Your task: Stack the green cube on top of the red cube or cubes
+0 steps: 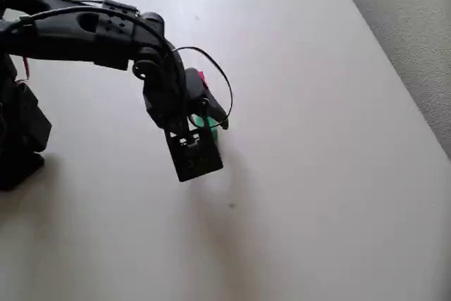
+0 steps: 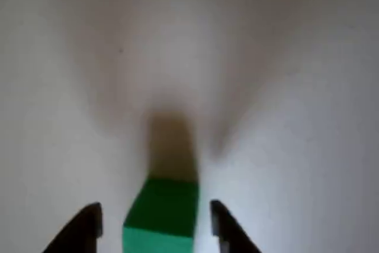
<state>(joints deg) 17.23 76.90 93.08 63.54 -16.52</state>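
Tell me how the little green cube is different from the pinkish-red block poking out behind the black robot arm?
The small bright green cube sits between the black gripper fingers, which have not closed on it; the pinkish-red block lies beyond them, behind the arm. The green cube's top and one side show clearly in the wrist view; the pinkish-red block shows as a sliver in the overhead view, mostly hidden. Both are on the pale table.

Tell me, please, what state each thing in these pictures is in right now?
Green cube: on the table, between the two fingertips, with a gap on each side; not gripped, not stacked.
Red cube: a pinkish-red sliver beside the arm in the overhead view, mostly hidden; nothing visibly on it.
Gripper: open, lowered around the green cube.
Table: pale, bare around the arm.
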